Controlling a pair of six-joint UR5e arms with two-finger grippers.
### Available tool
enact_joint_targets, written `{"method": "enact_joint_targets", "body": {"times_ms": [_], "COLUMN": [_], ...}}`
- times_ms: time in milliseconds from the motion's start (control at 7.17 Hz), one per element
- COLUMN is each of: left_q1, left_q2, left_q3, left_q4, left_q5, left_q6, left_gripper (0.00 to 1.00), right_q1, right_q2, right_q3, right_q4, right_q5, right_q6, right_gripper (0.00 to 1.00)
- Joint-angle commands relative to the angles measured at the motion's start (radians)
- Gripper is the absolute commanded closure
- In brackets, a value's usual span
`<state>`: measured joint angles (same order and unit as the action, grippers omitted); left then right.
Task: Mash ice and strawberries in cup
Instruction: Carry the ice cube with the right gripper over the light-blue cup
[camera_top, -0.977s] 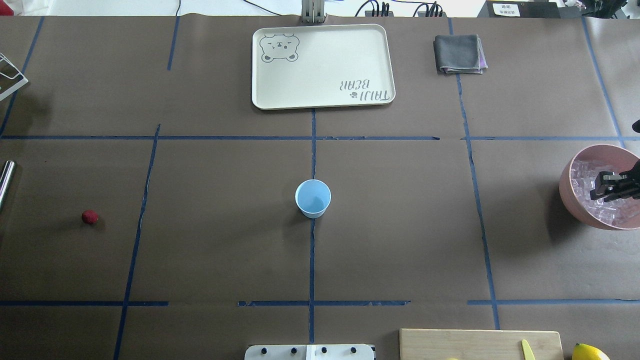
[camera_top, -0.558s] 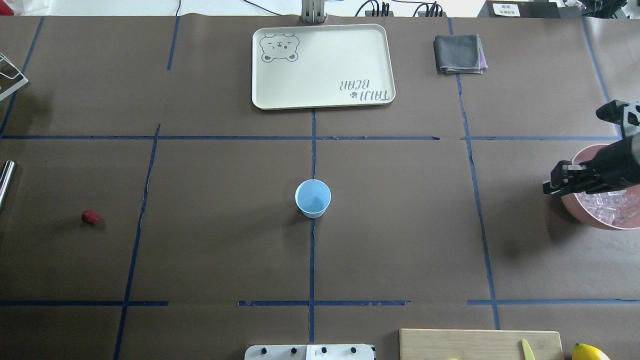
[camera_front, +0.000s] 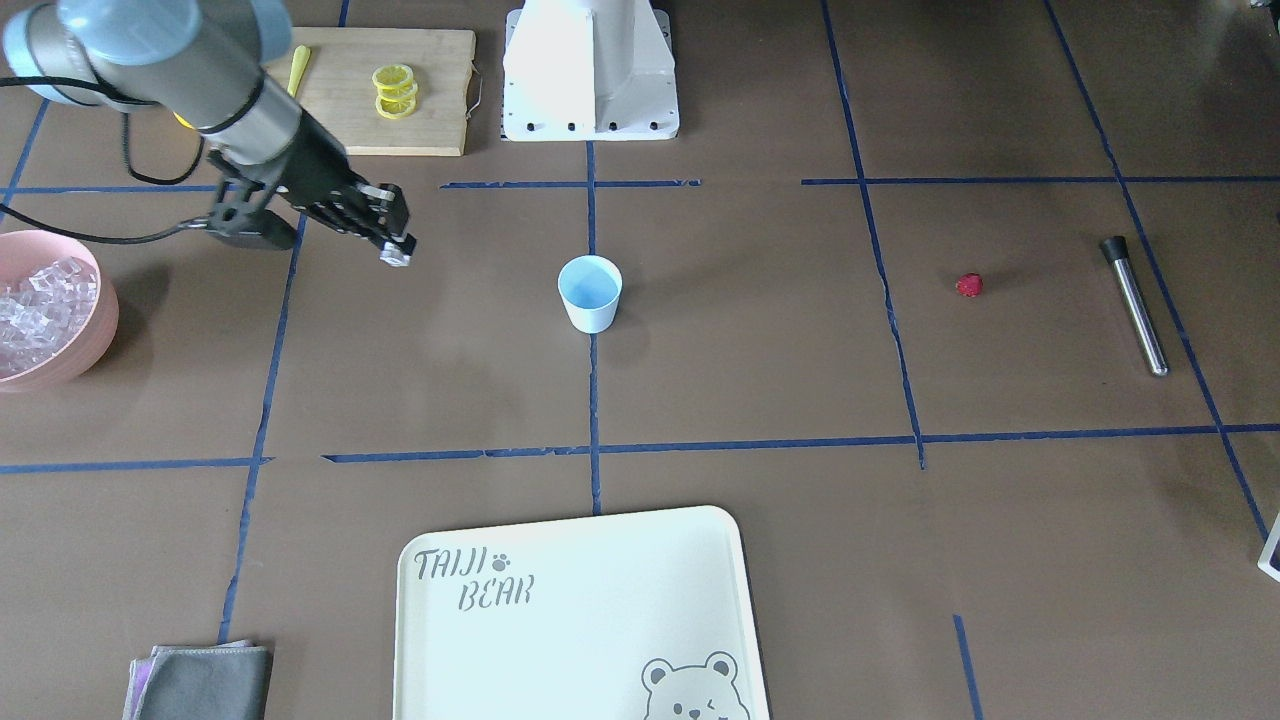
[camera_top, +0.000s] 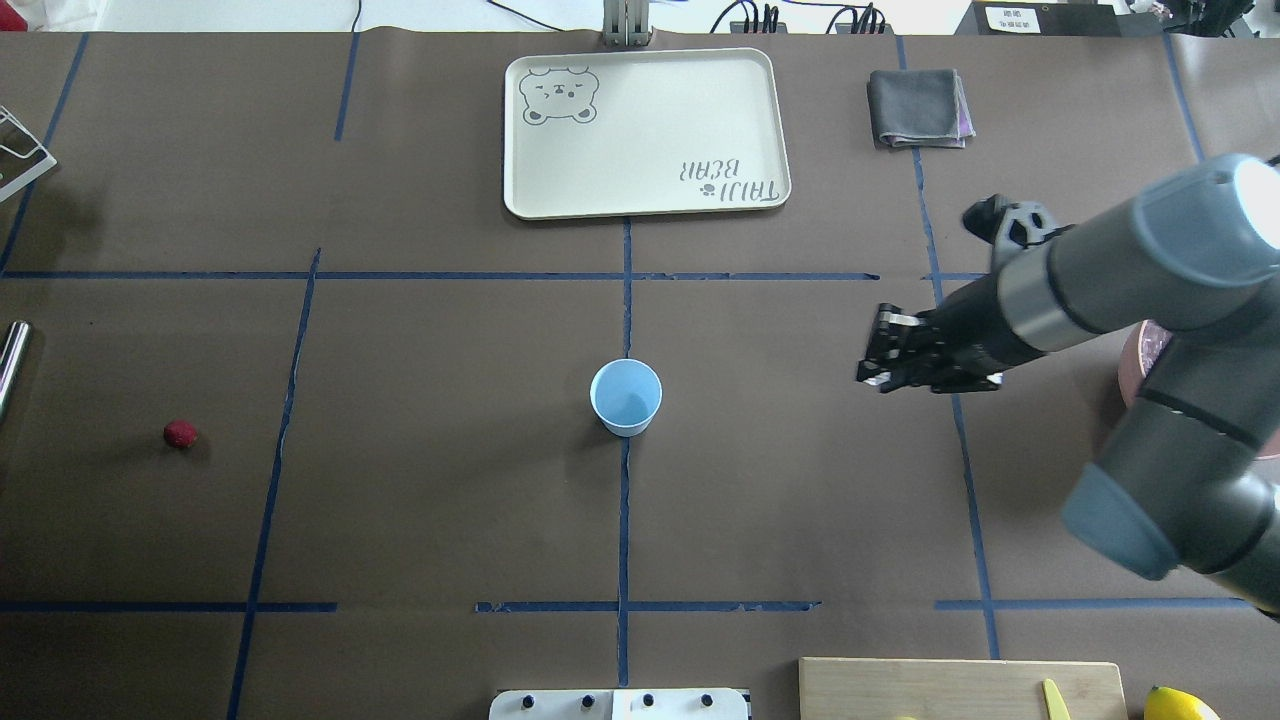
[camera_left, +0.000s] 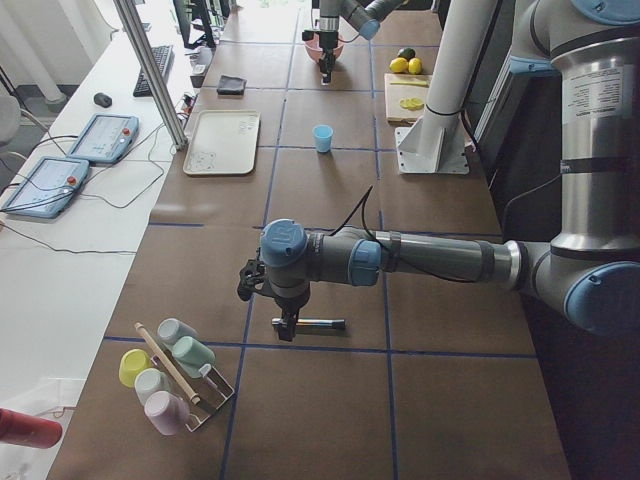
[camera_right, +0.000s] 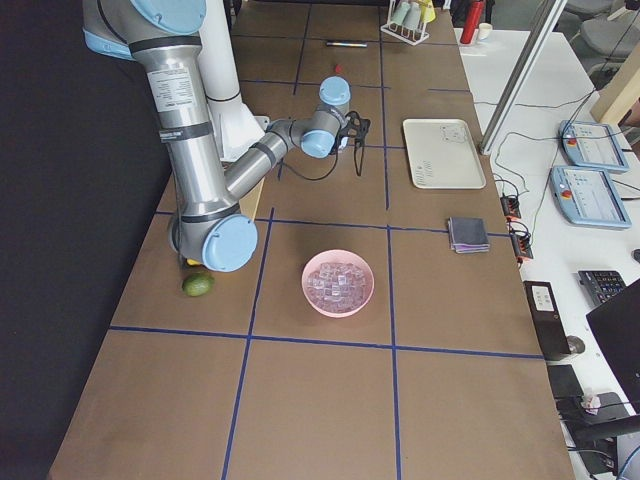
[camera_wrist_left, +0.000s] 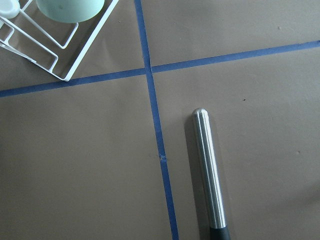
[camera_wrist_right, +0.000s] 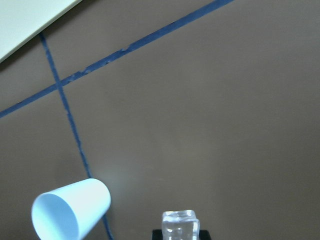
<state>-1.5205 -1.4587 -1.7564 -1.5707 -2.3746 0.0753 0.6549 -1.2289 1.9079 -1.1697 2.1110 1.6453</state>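
While the right gripper pinches an ice cube, the cup sits empty mid-desk, strawberry untouched; left gripper: empty; open or closed, can't tell.

One clear ice cube is clamped between the jaws of the right gripper. The pale-blue cup stands upright and empty, well ahead of those jaws. The red strawberry lies far beyond it!

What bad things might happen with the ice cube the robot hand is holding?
1. The ice cube is slippery and seems pinched only at the tips of the right hand, so it might slip out onto the table before reaching the cup.
2. The cup is small and empty, so a drop slightly off target could miss its mouth, and a bump from the hand might tip it over.
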Motion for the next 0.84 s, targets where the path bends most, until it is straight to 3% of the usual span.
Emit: {"method": "enact_joint_targets", "body": {"times_ms": [0,279,558,698], "left_q1": [0.0,0.002,0.002,0.002], "left_q2": [0.0,0.0,0.0,0.0], "left_q3": [0.001,0.0,0.0,0.0], "left_q4": [0.001,0.001,0.001,0.0], "left_q5": [0.0,-0.002,0.0,0.0], "left_q6": [-0.002,-0.002,-0.002,-0.002], "left_gripper": [0.0,0.0,0.0,0.0], "right_q1": [-0.081,-0.1,-0.124,-0.124], "right_q2": [0.22,0.302,0.298,0.302], "right_q3": [-0.128,-0.222,-0.224,-0.224], "right_q4": [-0.057,-0.061,-0.061,-0.061], "right_q5": [-0.106,-0.129,-0.135,-0.135], "right_q6": [0.123,0.143,0.142,0.143], "right_gripper": [1.0,0.99,0.95,0.8]}}
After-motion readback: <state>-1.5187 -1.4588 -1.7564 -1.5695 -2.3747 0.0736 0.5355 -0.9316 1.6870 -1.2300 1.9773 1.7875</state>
